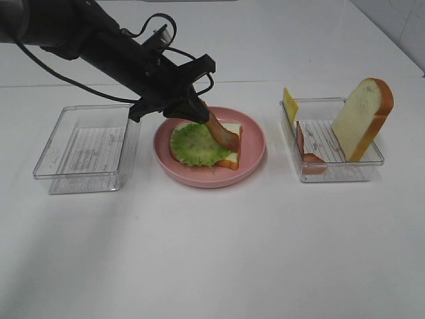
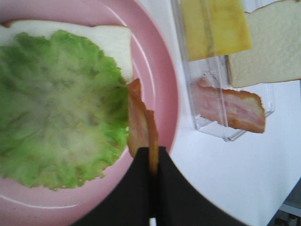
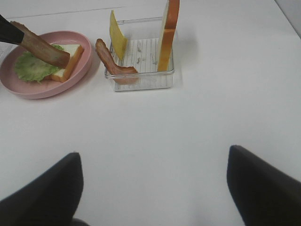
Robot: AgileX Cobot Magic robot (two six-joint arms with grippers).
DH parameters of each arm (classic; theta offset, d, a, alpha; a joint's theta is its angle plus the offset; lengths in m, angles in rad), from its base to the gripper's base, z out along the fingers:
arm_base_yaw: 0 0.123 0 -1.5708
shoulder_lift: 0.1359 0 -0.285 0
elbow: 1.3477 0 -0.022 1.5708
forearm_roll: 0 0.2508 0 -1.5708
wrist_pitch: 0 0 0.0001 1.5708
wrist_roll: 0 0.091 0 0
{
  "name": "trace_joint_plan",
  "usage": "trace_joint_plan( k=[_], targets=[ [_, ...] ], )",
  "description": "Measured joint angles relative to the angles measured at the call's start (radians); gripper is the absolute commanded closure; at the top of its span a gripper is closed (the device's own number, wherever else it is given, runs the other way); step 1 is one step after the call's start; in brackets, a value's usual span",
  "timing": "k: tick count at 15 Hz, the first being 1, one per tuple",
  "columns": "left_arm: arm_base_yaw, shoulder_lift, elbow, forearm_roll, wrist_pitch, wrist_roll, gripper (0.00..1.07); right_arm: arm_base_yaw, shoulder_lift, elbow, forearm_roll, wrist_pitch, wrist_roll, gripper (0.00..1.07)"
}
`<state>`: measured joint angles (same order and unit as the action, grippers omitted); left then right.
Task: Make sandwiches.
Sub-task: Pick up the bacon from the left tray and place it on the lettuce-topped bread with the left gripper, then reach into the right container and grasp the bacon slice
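A: The left claw [image 1: 202, 117] is pinched fully closed on the top end of a bacon strip [image 1: 222, 133]. The strip hangs slanted down over the pink plate [image 1: 255, 154].

B: Does the low end touch anything?

A: It reaches the edge of the lettuce [image 1: 194, 145], over the bread slice [image 1: 234, 129] underneath. I can't tell whether it touches or is just above.

B: How will the bacon handle?

A: I'd judge it light and rubbery. It keeps its wavy shape while dangling from one end, so it should flop flat rather than crumple. Gripping an end edge-on, as here, looks right, since the flat face would be hard to pinch.

B: What else is left to stack?

A: The right-hand tray [image 1: 373, 161] holds a second bacon strip [image 1: 307, 151], a cheese slice [image 1: 290, 104] and an upright bread slice [image 1: 362, 117]. All three lean on its walls. The left-hand tray [image 1: 86, 150] has no food in it.

B: What do the wrist views add?

A: The left one shows the black jaws meeting on the strip's thin edge [image 2: 139, 123], which the high camera hides behind the arm. The right one shows the right claw [image 3: 153, 179] spread wide and holding nothing, above bare table [image 3: 188, 122]. The high camera doesn't show that claw.
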<state>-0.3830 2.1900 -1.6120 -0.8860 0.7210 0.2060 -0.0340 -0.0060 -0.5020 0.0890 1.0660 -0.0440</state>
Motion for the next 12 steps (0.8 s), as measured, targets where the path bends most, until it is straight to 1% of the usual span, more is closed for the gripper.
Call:
trace_joint_plan(
  k=[2, 3, 4, 5, 6, 8, 9, 10, 12],
  targets=[
    [0.000, 0.006, -0.002, 0.050, -0.002, -0.023, 0.92, 0.000, 0.000, 0.000, 0.000, 0.000, 0.000, 0.29],
    [0.000, 0.007, -0.002, 0.085, -0.012, -0.029, 0.72, 0.000, 0.000, 0.000, 0.000, 0.000, 0.000, 0.29],
    [0.000, 0.007, -0.002, 0.113, -0.018, -0.032, 0.50, 0.000, 0.000, 0.000, 0.000, 0.000, 0.000, 0.29],
    [0.000, 0.007, -0.002, 0.128, -0.013, -0.034, 0.24, 0.000, 0.000, 0.000, 0.000, 0.000, 0.000, 0.29],
    [0.000, 0.005, -0.002, 0.145, 0.000, -0.034, 0.21, 0.000, 0.000, 0.000, 0.000, 0.000, 0.000, 0.29],
    [0.000, -0.020, -0.002, 0.228, 0.026, -0.033, 0.22, 0.000, 0.000, 0.000, 0.000, 0.000, 0.000, 0.29],
    [0.000, -0.020, -0.002, 0.228, 0.026, -0.033, 0.22, 0.000, 0.000, 0.000, 0.000, 0.000, 0.000, 0.29],
    [0.000, -0.086, -0.002, 0.361, 0.067, -0.048, 0.22, 0.000, 0.000, 0.000, 0.000, 0.000, 0.000, 0.29],
    [0.000, -0.173, -0.003, 0.515, 0.125, -0.136, 0.22, 0.000, 0.000, 0.000, 0.000, 0.000, 0.000, 0.29]
  ],
)
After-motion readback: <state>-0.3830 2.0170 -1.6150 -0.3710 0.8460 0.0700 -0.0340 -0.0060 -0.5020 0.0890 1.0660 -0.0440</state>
